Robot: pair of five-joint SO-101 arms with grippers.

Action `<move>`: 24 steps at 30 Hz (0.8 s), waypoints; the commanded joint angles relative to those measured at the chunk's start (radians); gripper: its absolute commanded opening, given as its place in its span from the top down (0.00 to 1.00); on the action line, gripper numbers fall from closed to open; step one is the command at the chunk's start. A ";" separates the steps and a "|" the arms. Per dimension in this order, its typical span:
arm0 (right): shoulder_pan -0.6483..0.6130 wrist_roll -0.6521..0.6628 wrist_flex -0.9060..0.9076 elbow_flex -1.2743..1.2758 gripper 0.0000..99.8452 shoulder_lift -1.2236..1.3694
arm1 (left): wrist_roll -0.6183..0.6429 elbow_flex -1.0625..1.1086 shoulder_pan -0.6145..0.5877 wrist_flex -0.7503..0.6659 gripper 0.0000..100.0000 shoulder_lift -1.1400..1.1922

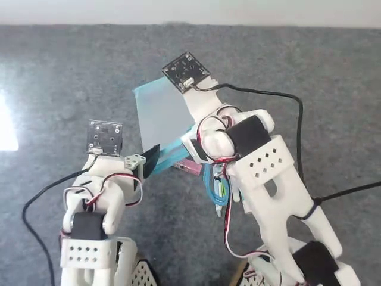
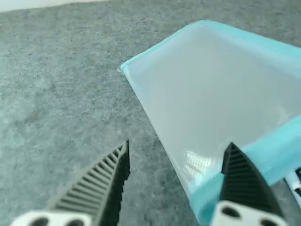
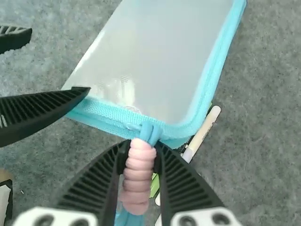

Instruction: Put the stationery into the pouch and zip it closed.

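Looks like a robotics lab bench: grey felt-covered tabletop [image 1: 53, 77], two white 3D-printed arms [image 1: 271, 170] with exposed servo wiring [image 1: 227, 220], loose black cables [image 1: 300, 137], plain white wall strip [image 1: 190, 12] behind.

The high camera looks steeply down on the table [image 1: 53, 71] from behind the arms, whose bases sit near 6 o'clock. The left wrist camera rides close over the left gripper [image 2: 178, 146]. The right wrist camera rides close over the right gripper [image 3: 141, 150] and the pink zip pull [image 3: 137, 174]. All three views share the pouch [image 1: 159, 113], and both wrist views probably overlap on its 6 o'clock zip edge.
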 commanded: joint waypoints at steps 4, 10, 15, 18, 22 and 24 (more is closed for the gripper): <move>0.064 0.003 -0.024 -0.107 0.99 -0.025 | -0.029 -0.131 -0.081 0.083 0.69 -0.018; 0.088 -0.005 -0.022 -0.207 0.99 0.124 | -0.034 -0.188 -0.089 0.167 0.64 -0.018; 0.088 -0.025 -0.016 -0.250 0.99 0.180 | -0.034 -0.188 -0.089 0.161 0.64 -0.018; 0.088 -0.025 -0.013 -0.252 0.99 0.182 | -0.034 -0.188 -0.089 0.153 0.64 -0.018; 0.082 -0.023 0.022 -0.253 0.99 0.180 | -0.034 -0.145 -0.150 0.061 0.64 -0.012; 0.081 -0.021 0.035 -0.253 0.99 0.180 | -0.034 -0.105 -0.198 -0.017 0.64 -0.009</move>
